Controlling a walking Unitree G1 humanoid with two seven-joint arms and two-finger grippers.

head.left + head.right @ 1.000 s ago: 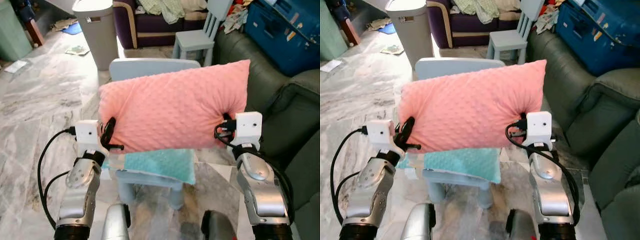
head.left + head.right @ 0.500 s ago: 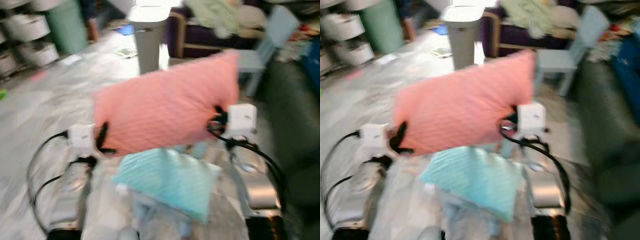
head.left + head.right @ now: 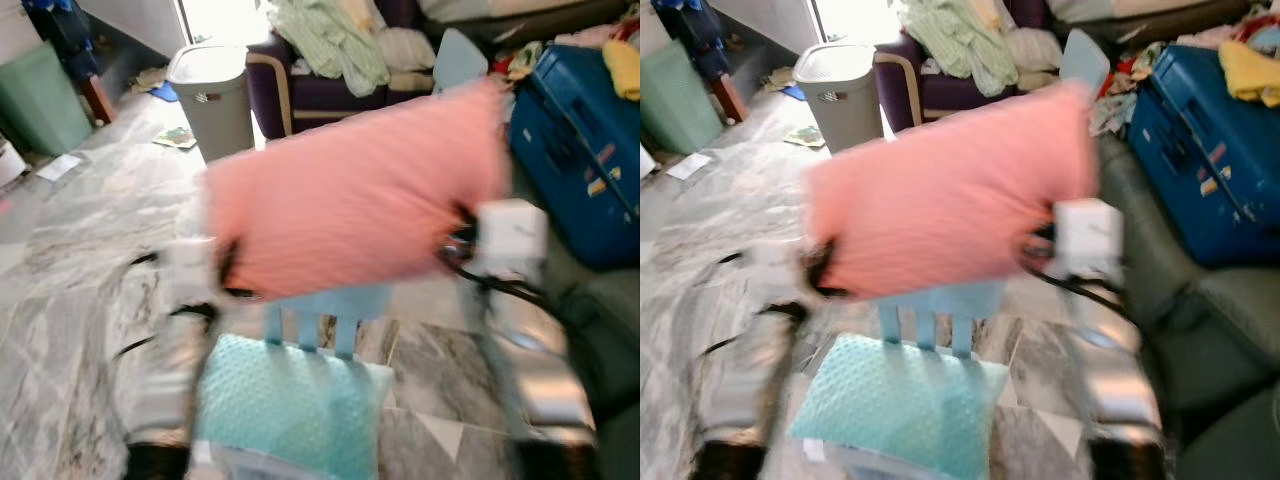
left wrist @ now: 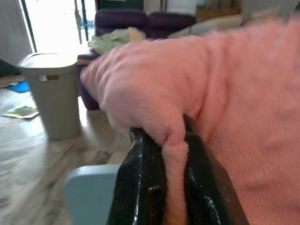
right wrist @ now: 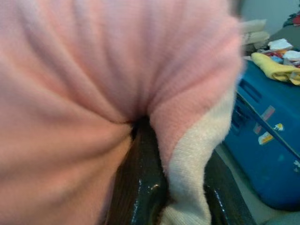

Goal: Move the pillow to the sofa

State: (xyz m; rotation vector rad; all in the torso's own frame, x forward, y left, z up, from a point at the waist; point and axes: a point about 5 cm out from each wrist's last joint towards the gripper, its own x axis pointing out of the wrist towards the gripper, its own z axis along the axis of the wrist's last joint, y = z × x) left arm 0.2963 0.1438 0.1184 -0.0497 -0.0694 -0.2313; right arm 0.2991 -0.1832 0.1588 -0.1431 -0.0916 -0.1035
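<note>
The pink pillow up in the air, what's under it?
Under the pink pillow, pinched by the left hand and right hand, stands a small light-blue chair with a teal pillow on its seat. The pillow hides the chair's top edge.

Pillow (image 3: 355,200) held up in mid-air between both grippers: left gripper (image 4: 169,154) pinched on its left edge, right gripper (image 5: 174,164) pinched on its right edge. Directly below and just beyond the pillow, a small chair (image 3: 318,315), with a cushion (image 3: 285,415) lying on its seat. Behind, to the left, a bin (image 3: 212,95) on the floor; beside it, further back, an armchair (image 3: 300,85) heaped with clothes (image 3: 330,40). To the right, a suitcase (image 3: 575,150) on the sofa (image 3: 1200,330).
</note>
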